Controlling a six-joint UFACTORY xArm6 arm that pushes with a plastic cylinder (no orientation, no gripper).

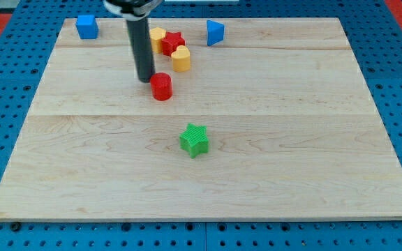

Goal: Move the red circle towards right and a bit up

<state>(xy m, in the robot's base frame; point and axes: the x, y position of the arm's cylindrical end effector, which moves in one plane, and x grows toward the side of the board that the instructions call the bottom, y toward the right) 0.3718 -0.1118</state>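
Note:
The red circle (162,86) is a short red cylinder on the wooden board, above the middle and a little to the view's left. My tip (145,79) is the lower end of the dark rod, and it stands right at the red circle's left side, touching or nearly touching it. Up and to the right of the circle sit a yellow block (181,59), a red star (172,43) and another yellow block (157,37), clustered together.
A green star (195,139) lies near the board's middle, below the red circle. A blue cube (86,26) sits at the top left and a blue triangular block (215,32) at the top middle. The wooden board (313,139) rests on a blue pegboard.

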